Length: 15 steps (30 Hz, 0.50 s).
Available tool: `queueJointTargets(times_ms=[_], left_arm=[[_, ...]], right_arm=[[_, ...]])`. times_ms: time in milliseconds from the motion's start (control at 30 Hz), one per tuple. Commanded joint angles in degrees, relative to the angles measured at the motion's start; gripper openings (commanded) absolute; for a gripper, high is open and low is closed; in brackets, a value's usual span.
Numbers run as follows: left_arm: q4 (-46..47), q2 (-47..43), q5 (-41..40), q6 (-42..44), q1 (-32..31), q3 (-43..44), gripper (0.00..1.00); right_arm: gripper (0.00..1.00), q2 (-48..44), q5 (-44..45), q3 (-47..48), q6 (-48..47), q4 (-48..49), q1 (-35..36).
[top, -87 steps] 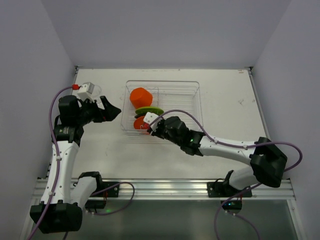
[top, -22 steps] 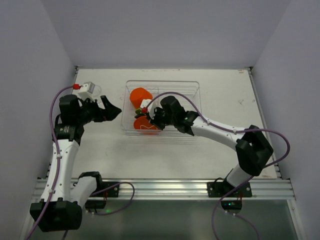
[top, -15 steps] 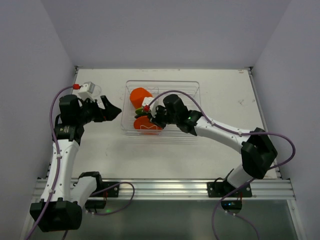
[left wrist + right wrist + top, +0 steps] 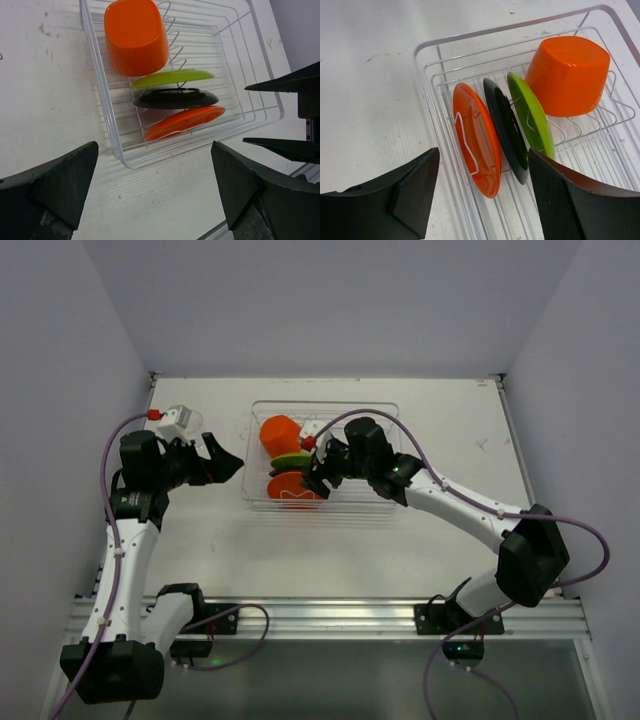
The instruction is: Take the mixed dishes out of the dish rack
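1. White table (image 4: 450, 420) is walled by plain pale panels; the rack (image 4: 385, 412) is set at its middle.
2. At the rack's left end an orange cup (image 4: 136, 35) is tipped over, base showing, its mouth hidden.
3. Beside it, a green plate (image 4: 172, 78), a black plate (image 4: 176, 98) and an orange plate (image 4: 184, 122) are stood on edge between the wires.
4. The right gripper (image 4: 484, 151) is held over the plates, jaws spread, nothing grasped; from above, the black plate is mostly hidden under it.
5. The left gripper (image 4: 155, 145) is held left of the rack, not touching it, jaws wide and empty.
6. Part of the rack is cut off in the right wrist view.
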Motion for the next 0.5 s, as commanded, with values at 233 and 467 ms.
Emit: queueJointTargets(times_ms=[233, 467], left_arm=[[2.99, -0.08, 1.97, 0.35, -0.45, -1.02, 1.0], [3.6, 0.27, 2.32, 0.35, -0.45, -1.46, 1.0]], right_arm=[[0.84, 2.57, -0.28, -0.32, -2.58, 4.5, -0.24], [0.7, 4.41, -0.27, -0.24, -2.24, 5.65, -0.24]])
